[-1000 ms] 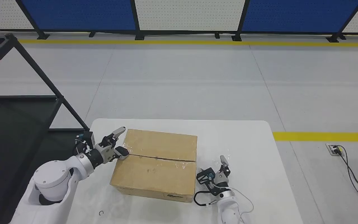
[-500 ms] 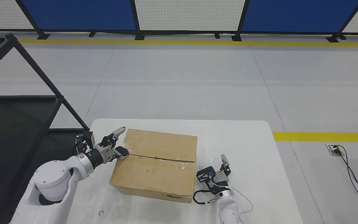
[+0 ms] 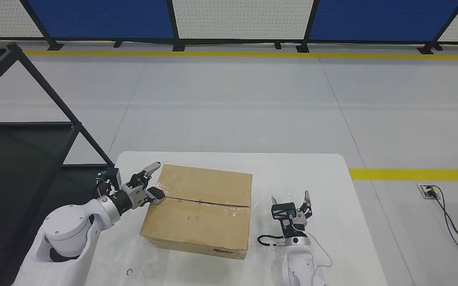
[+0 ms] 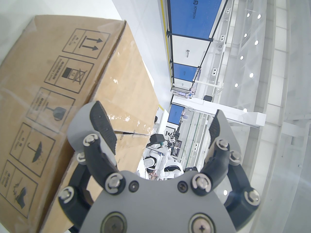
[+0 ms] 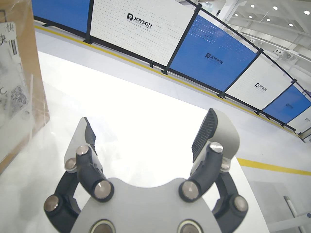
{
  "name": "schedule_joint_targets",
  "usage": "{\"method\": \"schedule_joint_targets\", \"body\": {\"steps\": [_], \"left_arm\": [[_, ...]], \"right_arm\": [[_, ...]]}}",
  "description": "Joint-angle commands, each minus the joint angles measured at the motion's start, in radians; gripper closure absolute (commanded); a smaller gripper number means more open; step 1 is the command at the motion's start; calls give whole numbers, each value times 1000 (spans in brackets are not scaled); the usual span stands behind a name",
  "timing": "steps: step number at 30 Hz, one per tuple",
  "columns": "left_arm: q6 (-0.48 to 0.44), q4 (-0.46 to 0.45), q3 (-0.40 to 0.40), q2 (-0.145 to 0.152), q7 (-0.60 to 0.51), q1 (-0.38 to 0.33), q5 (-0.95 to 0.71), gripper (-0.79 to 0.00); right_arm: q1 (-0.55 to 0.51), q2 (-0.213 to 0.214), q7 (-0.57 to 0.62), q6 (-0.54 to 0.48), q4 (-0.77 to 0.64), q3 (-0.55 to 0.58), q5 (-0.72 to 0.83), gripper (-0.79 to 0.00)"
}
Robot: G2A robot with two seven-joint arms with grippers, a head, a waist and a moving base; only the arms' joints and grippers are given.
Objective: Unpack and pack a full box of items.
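A closed brown cardboard box (image 3: 200, 207) sits on the white table (image 3: 315, 179), its top flaps sealed with clear tape. My left gripper (image 3: 152, 183) is open at the box's left end, one finger (image 4: 103, 127) against the upper edge of the printed side panel (image 4: 48, 90). My right gripper (image 3: 295, 203) is open and holds nothing, standing over the bare table a little to the right of the box's front right corner. In the right wrist view, the box's labelled side (image 5: 14, 78) stands beside that gripper (image 5: 148, 132).
A dark metal rack (image 3: 43, 129) stands left of the table. Blue and white fence panels (image 3: 236, 18) line the far side of the floor. The table's right half is bare white surface.
My right gripper has swung away from the box's front right corner, moving right and turning to face the far side. The left arm and the box have not moved.
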Motion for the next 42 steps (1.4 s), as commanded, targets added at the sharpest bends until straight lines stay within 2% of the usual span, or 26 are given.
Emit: {"method": "schedule_joint_targets", "body": {"steps": [1,8,20,26,33,42], "left_arm": [[0,0,0,0,0,0,0,-785],[0,0,0,0,0,0,0,-785],[0,0,0,0,0,0,0,-785],[0,0,0,0,0,0,0,-785],[0,0,0,0,0,0,0,-785],[0,0,0,0,0,0,0,-785]], "right_arm": [[-6,1,-14,-6,-19,15,15,-785],[-21,8,-9,-49,-104,51,9,-785],[-102,1,17,32,-337,41,-57,-785],[-134,-5,102,70,-463,14,-124,-785],[-120,-17,283,57,-561,-47,-266,-785],[-121,-17,291,55,-563,-51,-279,-785]]}}
